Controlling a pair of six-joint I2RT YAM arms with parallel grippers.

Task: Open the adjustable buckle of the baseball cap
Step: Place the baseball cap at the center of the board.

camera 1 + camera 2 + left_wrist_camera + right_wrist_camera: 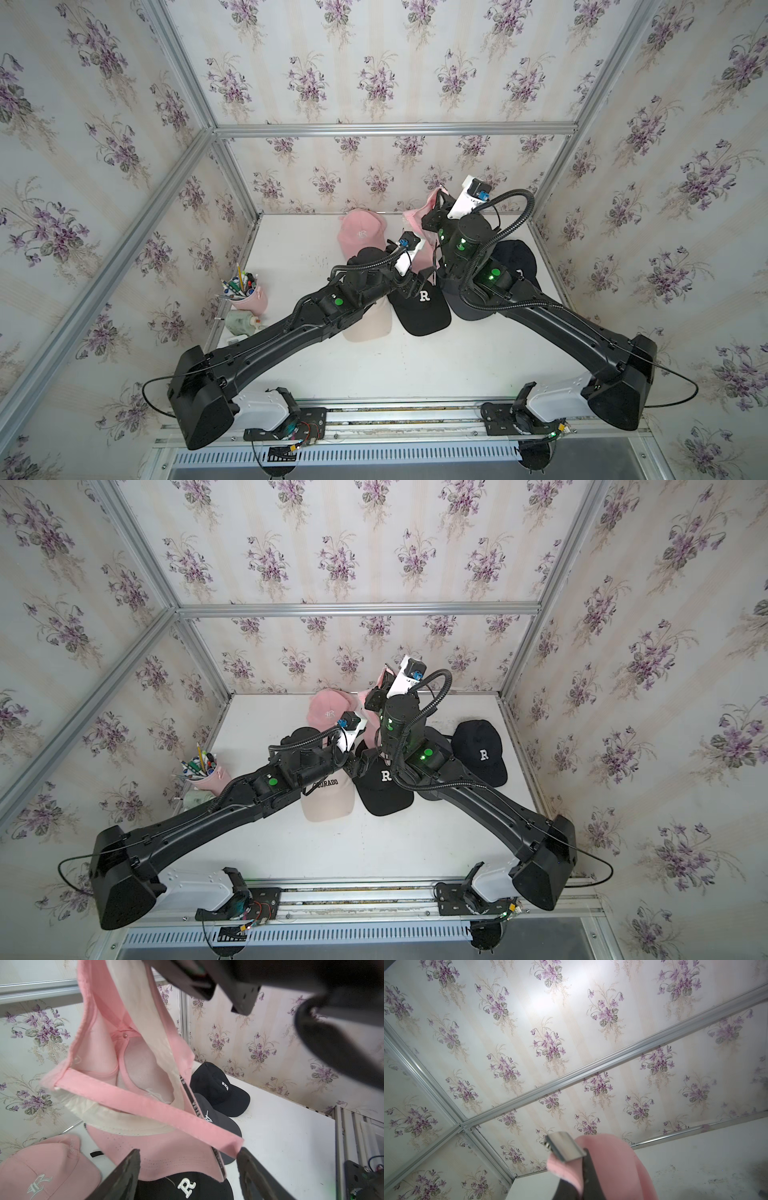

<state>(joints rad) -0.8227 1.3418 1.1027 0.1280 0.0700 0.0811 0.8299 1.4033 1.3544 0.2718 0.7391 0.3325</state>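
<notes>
Right gripper [571, 1167] is clamped on the raised pink cap [133, 1059], with the metal buckle [564, 1147] just past its fingertips. Left gripper [188, 1153] stands wide apart just below that cap, the loose strap [145, 1107] ending beside one finger. Under the left gripper lies a black cap [187, 1185] marked "R", near it a beige cap [328, 796] reading "COLORADO" and a flat pink cap [47, 1167] reading "SPORT". Well apart is a pink cup [248, 297] holding pens [239, 282].
</notes>
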